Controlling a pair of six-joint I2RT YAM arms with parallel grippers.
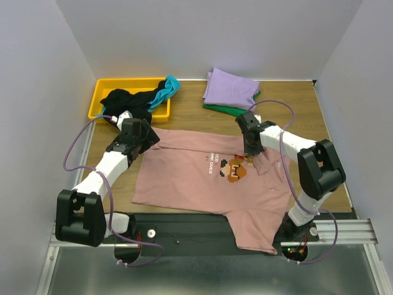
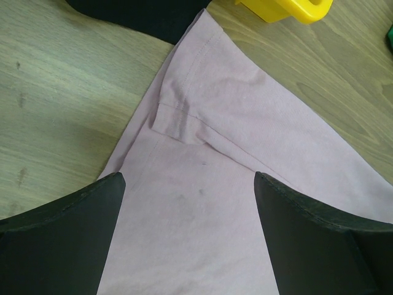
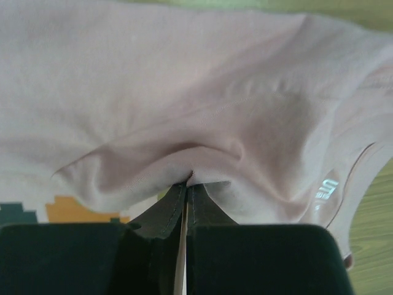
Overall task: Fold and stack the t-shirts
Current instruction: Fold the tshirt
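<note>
Currently: dusty-pink cotton tee with pixel-art print (image 1: 184, 172) spread across middle of wooden table (image 1: 184, 101), one part draped over near edge. Right gripper (image 1: 250, 157) clamped on small ridge of pink cloth beside print. Left gripper (image 1: 147, 136) wide open above bottom hem corner, holding nothing. Risk: thin pinch slips, or one-sided pull bunches tee, overhang dragging it off.

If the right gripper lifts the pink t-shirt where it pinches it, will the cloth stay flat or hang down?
Likely floppy: the pink t-shirt bunches into soft folds where the right gripper pinches it. Probably light, since that small pinch gathers the cloth. Pushed, it would likely wrinkle, as its sleeve has, rather than slide whole.
</note>
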